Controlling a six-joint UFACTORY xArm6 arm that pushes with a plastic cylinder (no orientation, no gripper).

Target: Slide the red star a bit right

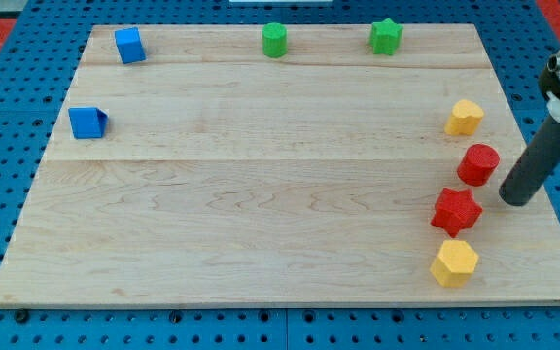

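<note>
Camera view, only one available. No hand here: the arm ends in a plain dark rod, nothing to open, close or grip with.

My tip (518, 198) sits near the board's (261, 194) right edge, on the wood. The rod slants up from it toward the view's top right and leaves the frame there.

Task block: red star (456, 211), just left of the tip and slightly below it. Small gap of bare wood between them, no contact.

Rest of the right-hand cluster, relative to the tip:
- red cylinder (478, 164): up and left, near, also apart from the rod. It sits just above the star; can't tell if those two touch.
- yellow heart-like block (465, 117): further up and left, above the cylinder, separate from it.
- yellow hexagon (454, 262): down and left, just under the star, near the board's bottom edge.

Far from the tip:
- green star (386, 36): well up and left, at the top edge.
- green cylinder (275, 40): further left along the same edge.
- blue cube (129, 45): top-left corner area.
- second blue block (87, 122): far left, wedge-like; exact shape is unclear.

The board lies on a blue perforated table (8, 175).
</note>
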